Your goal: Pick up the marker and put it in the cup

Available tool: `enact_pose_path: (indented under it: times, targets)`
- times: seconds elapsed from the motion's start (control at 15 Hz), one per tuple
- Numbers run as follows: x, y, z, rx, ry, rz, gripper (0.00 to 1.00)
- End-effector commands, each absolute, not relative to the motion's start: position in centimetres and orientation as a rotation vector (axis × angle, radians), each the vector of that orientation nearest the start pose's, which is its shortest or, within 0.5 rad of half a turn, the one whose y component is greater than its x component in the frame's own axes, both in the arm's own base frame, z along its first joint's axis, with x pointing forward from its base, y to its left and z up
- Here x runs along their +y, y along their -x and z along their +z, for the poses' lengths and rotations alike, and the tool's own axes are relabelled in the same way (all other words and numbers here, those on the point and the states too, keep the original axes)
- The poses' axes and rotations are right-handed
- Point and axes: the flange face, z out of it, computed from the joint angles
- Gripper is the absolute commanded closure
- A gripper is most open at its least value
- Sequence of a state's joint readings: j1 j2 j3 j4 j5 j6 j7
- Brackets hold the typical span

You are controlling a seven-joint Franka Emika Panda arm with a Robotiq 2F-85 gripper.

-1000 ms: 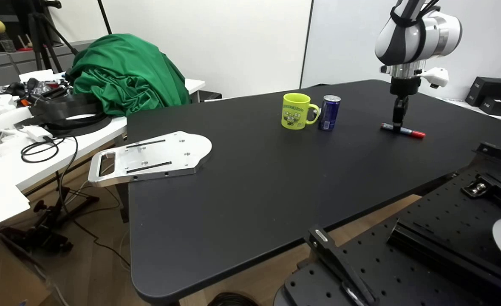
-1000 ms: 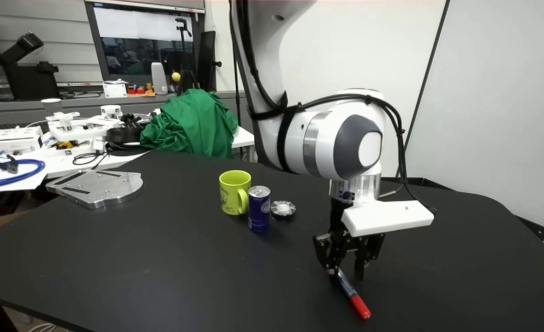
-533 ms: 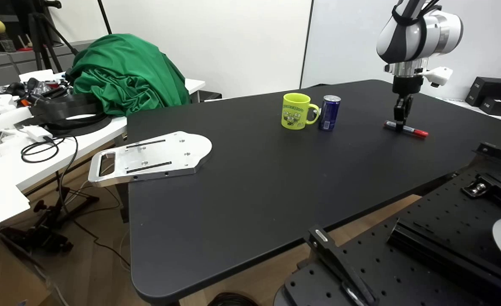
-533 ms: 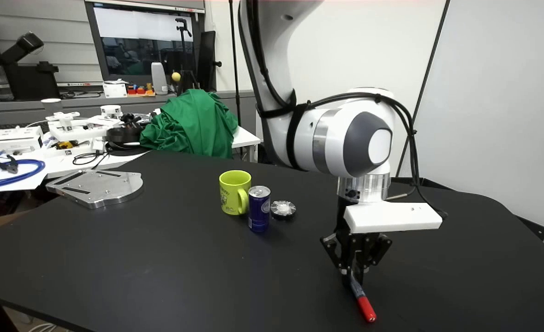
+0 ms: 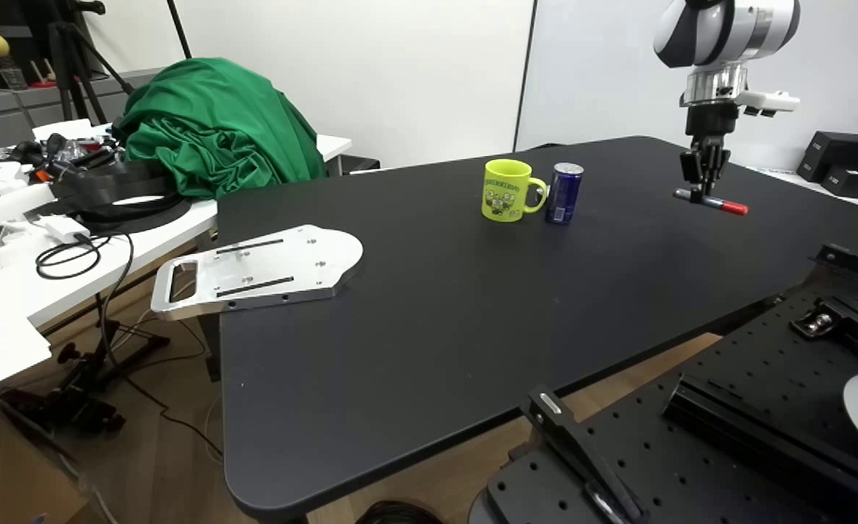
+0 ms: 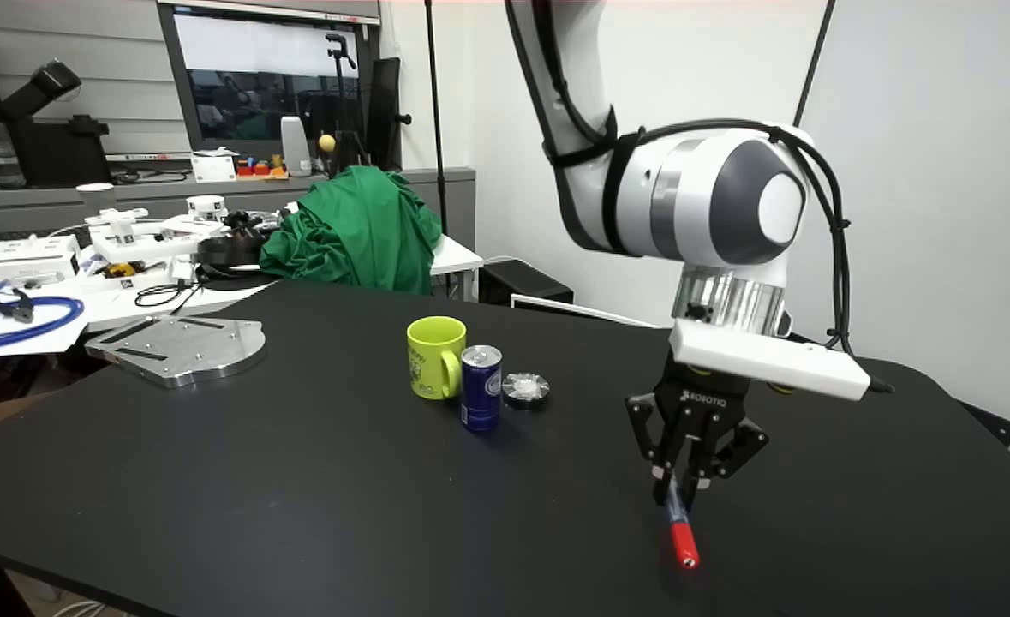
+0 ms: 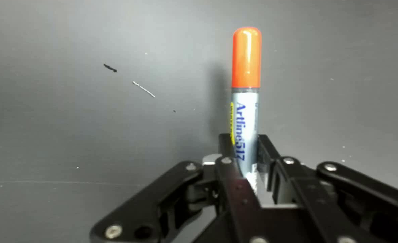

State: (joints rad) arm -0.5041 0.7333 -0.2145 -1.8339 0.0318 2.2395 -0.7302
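The marker has a grey-blue barrel and a red end. It also shows in an exterior view and in the wrist view. My gripper is shut around the barrel and holds the marker roughly level above the black table. The gripper points down, and the red end sticks out from the fingers. In the wrist view the fingers press on both sides of the barrel. The yellow-green cup stands upright, well away from the gripper; it also shows in an exterior view.
A blue can stands right beside the cup's handle, on the gripper's side; it also shows in an exterior view. A small round dark item with a clear top lies behind the can. A metal plate lies at the table's far end.
The gripper has closed from open around the marker. It has then lifted the marker off the table and moved up and slightly right in both exterior views. Cup and can are unmoved.
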Motion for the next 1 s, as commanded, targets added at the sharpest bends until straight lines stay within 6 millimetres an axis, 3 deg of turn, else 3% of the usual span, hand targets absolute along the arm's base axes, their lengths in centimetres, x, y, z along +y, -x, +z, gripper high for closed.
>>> enact_pose_path:
  times: [0.0, 0.47, 0.93]
  targets:
    - [-39.7, -48.7, 12.8, 0.158, 2.857, 0.588, 0.95]
    - [-38.3, -52.2, 14.0, 0.390, 2.562, 0.899, 0.95]
    - [-33.2, -56.5, 16.6, 0.600, 2.203, 1.078, 0.95]
